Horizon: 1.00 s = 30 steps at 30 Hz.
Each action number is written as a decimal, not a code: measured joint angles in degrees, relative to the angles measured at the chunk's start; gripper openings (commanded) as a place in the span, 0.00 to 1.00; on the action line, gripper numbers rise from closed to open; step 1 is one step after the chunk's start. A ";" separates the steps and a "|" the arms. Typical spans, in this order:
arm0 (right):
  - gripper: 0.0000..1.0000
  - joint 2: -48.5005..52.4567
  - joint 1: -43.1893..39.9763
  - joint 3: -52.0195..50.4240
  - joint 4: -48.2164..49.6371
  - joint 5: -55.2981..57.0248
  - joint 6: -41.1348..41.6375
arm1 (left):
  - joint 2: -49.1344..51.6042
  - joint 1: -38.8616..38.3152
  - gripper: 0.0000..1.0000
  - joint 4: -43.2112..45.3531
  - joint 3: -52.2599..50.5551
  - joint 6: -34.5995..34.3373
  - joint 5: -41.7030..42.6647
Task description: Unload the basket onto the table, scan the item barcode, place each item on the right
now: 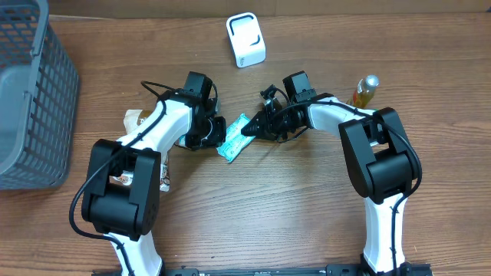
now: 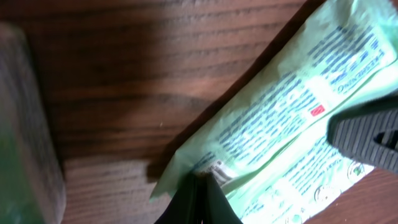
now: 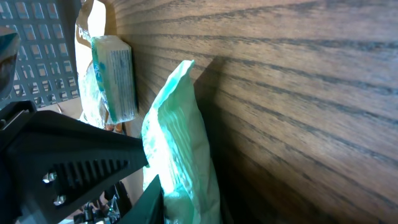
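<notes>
Overhead view first: seeing a flat mint-green plastic wipes packet (image 1: 232, 142) on the brown wooden table (image 1: 291, 207), a fair way robot-side of the white boxy scanner (image 1: 245, 40). Got the left gripper (image 1: 215, 136) pinched together on the packet's edge. Can't tell if the right gripper (image 1: 255, 126), meeting the packet's other end, is clamped or just touching.

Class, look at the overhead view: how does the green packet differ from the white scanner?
The green packet is flat and covered in print; the white scanner is a rounded box. The packet lies slanted between the left gripper and the right gripper; the scanner stands alone, farther back. Both are small and light-coloured.
</notes>
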 measured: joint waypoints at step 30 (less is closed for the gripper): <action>0.11 0.00 0.00 0.00 -0.79 1.49 -0.07 | -6.84 19.67 1.00 -15.28 20.52 0.02 -19.80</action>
